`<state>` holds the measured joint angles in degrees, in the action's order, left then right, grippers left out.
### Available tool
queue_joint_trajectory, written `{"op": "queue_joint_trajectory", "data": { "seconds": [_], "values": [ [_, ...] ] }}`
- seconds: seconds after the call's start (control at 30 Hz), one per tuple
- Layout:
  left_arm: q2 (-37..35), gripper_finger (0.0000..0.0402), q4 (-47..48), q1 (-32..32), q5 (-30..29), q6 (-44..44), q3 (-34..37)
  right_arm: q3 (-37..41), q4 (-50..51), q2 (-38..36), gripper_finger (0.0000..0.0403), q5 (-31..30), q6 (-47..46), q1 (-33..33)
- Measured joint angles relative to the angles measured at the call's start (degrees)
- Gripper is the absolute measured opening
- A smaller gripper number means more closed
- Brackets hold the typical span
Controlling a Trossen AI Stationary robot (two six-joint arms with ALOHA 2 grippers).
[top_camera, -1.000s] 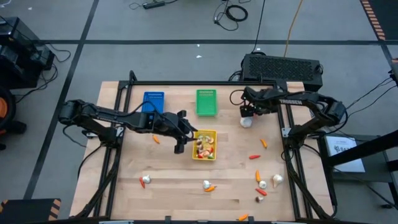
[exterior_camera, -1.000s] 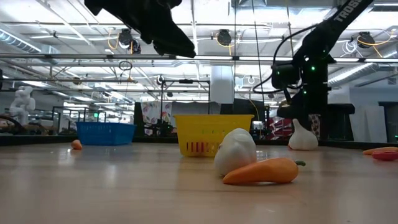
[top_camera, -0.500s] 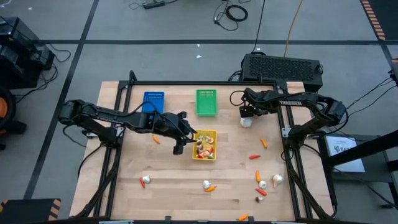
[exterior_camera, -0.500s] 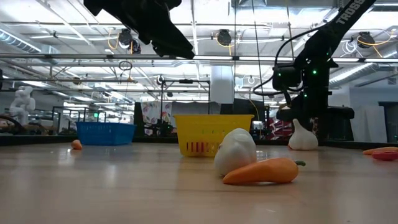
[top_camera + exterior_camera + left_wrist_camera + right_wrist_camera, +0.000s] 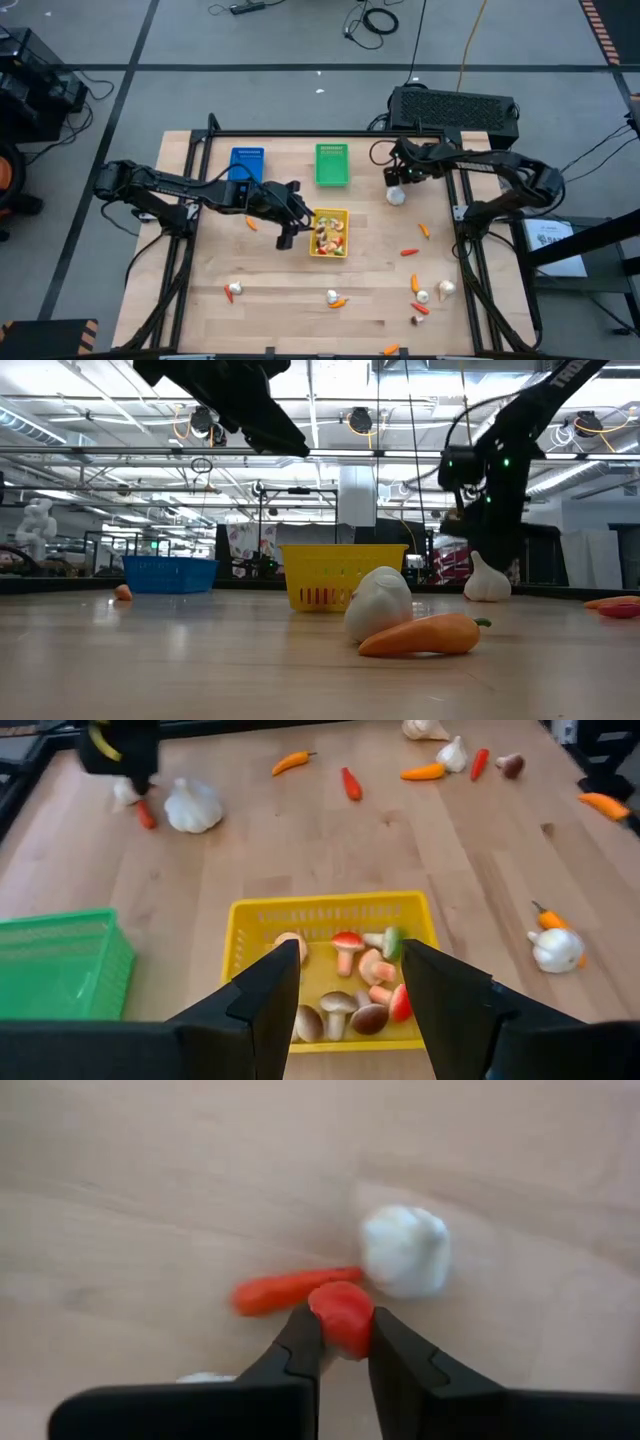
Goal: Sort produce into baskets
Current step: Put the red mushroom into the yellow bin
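Your right gripper [image 5: 345, 1342] was clamped on a small red piece [image 5: 342, 1316], glossy and rounded, raised above the table's far right area, over a white garlic bulb [image 5: 405, 1250] and an orange-red carrot piece [image 5: 290, 1290]. Your left gripper [image 5: 345, 982] stood open above the yellow basket [image 5: 330, 910], which contained mushrooms.

No legible text, labels, brands or numbers in any view, except part of the brand lettering on an arm in the low view.
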<state>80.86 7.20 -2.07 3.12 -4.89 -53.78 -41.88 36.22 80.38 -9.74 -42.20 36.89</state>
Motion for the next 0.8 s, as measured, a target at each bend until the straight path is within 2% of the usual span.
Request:
{"op": "queue_joint_trajectory", "data": {
  "seconds": [0.23, 0.4, 0.5, 0.67, 0.8],
  "values": [
    [0.00, 0.0185, 3.31, -0.06, 0.56, 0.04, -0.02, -4.02, -1.35, -7.31, 0.0048, 2.23, 0.48, -4.98],
    [-0.59, 0.0185, 6.20, -2.10, 1.19, 1.39, -0.02, -6.87, -8.59, -8.78, 0.0049, 5.64, 0.21, -13.82],
    [-2.44, 0.0185, 8.60, -3.68, -0.13, 1.55, 0.62, -8.86, -11.66, -7.33, 0.0049, 5.65, 0.42, -20.96],
    [-10.67, 0.0185, 8.08, -4.55, -3.50, 3.36, 5.01, -12.95, -13.65, -2.75, 0.0049, 3.53, -0.68, -31.78],
    [-17.37, 0.0185, 1.72, -4.55, -5.26, 4.59, 11.29, -16.85, -16.63, 3.77, 0.0049, 2.01, -0.52, -38.43]
  ]
}}
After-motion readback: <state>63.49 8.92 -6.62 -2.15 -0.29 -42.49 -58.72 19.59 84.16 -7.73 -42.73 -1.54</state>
